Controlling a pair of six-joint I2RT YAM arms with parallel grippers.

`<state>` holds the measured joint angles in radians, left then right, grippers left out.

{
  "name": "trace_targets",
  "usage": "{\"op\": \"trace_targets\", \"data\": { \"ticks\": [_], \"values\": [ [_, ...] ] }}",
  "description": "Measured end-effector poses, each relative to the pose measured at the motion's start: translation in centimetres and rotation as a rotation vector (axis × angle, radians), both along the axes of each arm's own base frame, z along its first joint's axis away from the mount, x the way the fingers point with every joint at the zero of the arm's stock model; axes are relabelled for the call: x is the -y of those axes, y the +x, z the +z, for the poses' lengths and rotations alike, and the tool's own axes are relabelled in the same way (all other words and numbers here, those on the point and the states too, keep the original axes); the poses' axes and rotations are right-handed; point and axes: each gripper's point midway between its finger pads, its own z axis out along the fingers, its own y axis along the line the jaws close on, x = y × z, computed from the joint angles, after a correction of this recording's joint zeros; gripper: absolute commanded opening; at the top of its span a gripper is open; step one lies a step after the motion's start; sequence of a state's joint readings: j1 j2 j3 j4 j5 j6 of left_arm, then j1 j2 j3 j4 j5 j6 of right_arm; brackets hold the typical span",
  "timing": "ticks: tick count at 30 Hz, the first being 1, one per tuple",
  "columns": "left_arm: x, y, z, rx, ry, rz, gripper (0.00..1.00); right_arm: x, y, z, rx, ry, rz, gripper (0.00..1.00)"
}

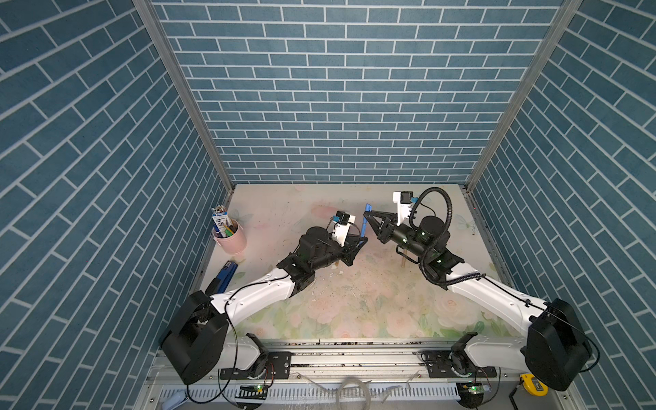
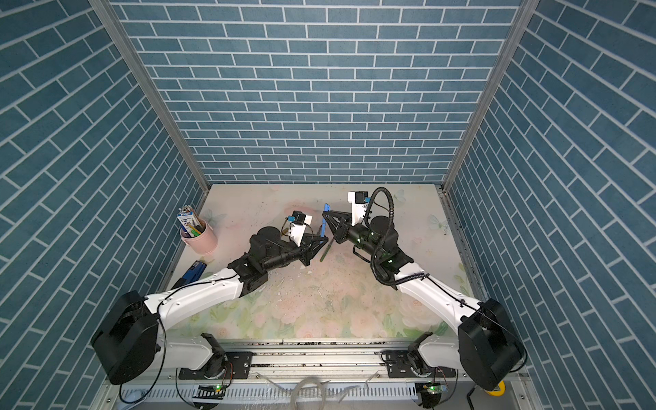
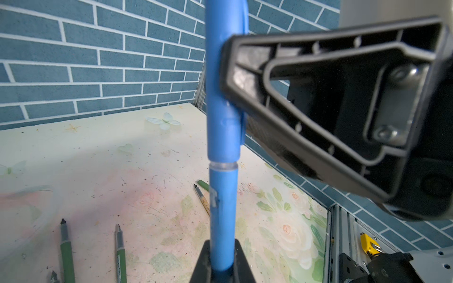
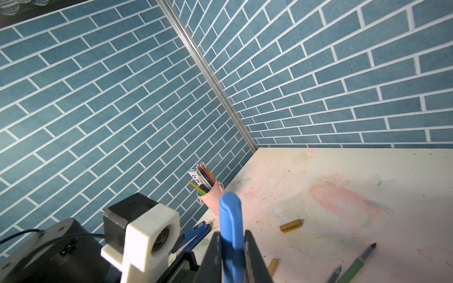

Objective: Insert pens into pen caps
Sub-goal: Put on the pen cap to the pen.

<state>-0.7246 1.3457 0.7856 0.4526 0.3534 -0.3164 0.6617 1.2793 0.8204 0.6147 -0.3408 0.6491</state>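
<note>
Your left gripper (image 3: 220, 259) is pinching the lower end of the blue pen (image 3: 222, 208), with its jaws drawn in tight against the barrel. It is holding the pen upright above the table (image 1: 355, 312), well apart from the pink cup (image 1: 231, 237) and out toward the table's middle from it. Your right gripper (image 4: 232, 247) is squeezing the blue cap (image 4: 230, 215), its jaws closed narrow on it and the cap's clip facing the wrist camera, just as far out from the pink cup. In the left wrist view the cap is sitting over the pen's upper end in line with the barrel, and a thin clear ring is showing at the join. You cannot tell from these views whether it is pressed fully home. Two green pens (image 3: 67, 252) are lying uncapped side by side on the table with dark tips showing. A golden-brown pen (image 3: 203, 199) is lying partly hidden behind the held pen, and all three are well apart from the pink cup. A golden-brown cap (image 4: 290, 225) is lying on its side on the table, apart from the pink cup and toward the table's middle from it. The stapler (image 1: 224, 273) is lying just beside the pink cup, on its side nearer the arm bases, and pencils (image 4: 204, 175) are standing inside the cup.
</note>
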Motion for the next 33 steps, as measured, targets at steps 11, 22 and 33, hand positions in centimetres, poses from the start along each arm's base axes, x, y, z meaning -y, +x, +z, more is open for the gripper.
{"op": "trace_targets", "data": {
  "ticks": [11, 22, 33],
  "values": [
    [-0.2, -0.1, 0.2, 0.046, 0.029, -0.010, 0.00, -1.0, -1.3, -1.3, -0.050, -0.040, 0.063, 0.36],
    [-0.3, -0.1, -0.1, 0.067, 0.058, -0.015, 0.00, -0.1, -2.7, -1.2, -0.085, -0.105, 0.073, 0.49],
    [-0.5, -0.2, 0.5, 0.111, 0.068, -0.018, 0.00, 1.1, -2.5, 2.0, -0.048, -0.210, 0.026, 0.43]
  ]
}}
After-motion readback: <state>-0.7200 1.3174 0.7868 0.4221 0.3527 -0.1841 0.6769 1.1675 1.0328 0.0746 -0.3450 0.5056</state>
